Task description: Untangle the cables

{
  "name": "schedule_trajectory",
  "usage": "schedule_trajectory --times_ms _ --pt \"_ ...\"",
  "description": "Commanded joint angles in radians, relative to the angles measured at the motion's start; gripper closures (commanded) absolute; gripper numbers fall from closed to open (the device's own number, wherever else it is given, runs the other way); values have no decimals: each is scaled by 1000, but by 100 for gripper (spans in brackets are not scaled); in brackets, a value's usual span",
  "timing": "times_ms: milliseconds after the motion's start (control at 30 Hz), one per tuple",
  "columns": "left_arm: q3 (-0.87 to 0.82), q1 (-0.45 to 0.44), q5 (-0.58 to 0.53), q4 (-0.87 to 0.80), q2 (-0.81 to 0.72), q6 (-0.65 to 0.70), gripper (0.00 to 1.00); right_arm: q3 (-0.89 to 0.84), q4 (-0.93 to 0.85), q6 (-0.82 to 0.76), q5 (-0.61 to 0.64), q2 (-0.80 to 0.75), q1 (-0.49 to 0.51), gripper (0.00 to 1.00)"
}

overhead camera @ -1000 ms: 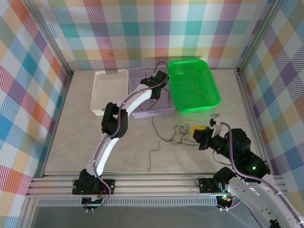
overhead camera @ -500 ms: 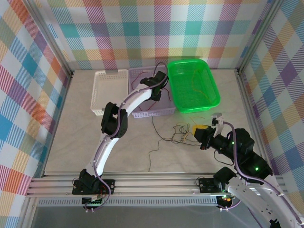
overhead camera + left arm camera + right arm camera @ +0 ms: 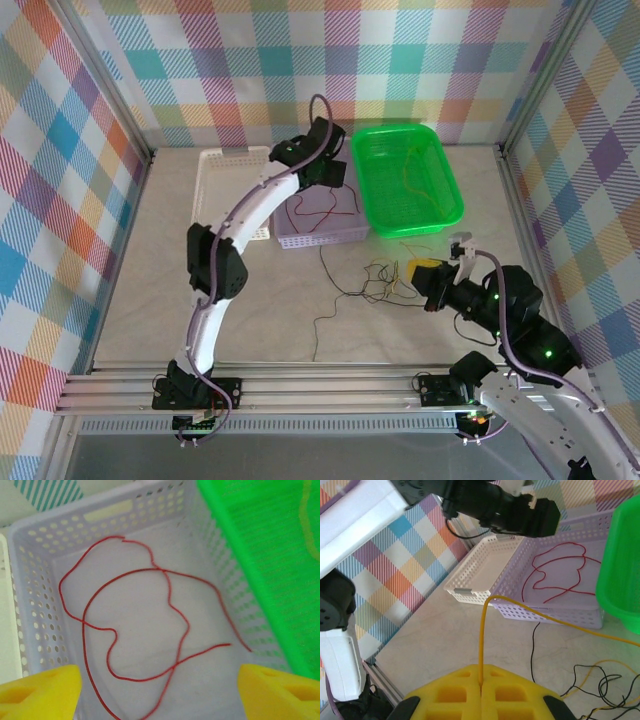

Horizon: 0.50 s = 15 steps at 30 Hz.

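left hand (image 3: 160,697) released, blocky yellow pads spread over the perforated lilac basket (image 3: 35,580); hair-thin red cable (image 3: 170,605) looped inside it. right hand (image 3: 481,682) clenched on yellow-orange cable (image 3: 482,635). black/yellow tangle (image 3: 385,280) on marbled bench (image 3: 150,290) beside basket.

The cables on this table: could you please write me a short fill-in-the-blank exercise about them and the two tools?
The loose cable in the purple basket is ____.
The right tool is shut on a thin cable coloured ____.
The left tool hovers over the purple basket with its jaws ____.
The tangled cables lie on the ____, outside every basket.
Missing words: red, yellow, open, table.
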Motion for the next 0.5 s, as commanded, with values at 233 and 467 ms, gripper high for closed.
schedule_trajectory --times_ms 233,467 --pt "-797 -22 552 572 -598 -288 15 364 -157 -14 -10 246 -1 100" --pt "-1181 -173 776 1032 -847 -330 14 522 -202 -10 -78 400 -2 100"
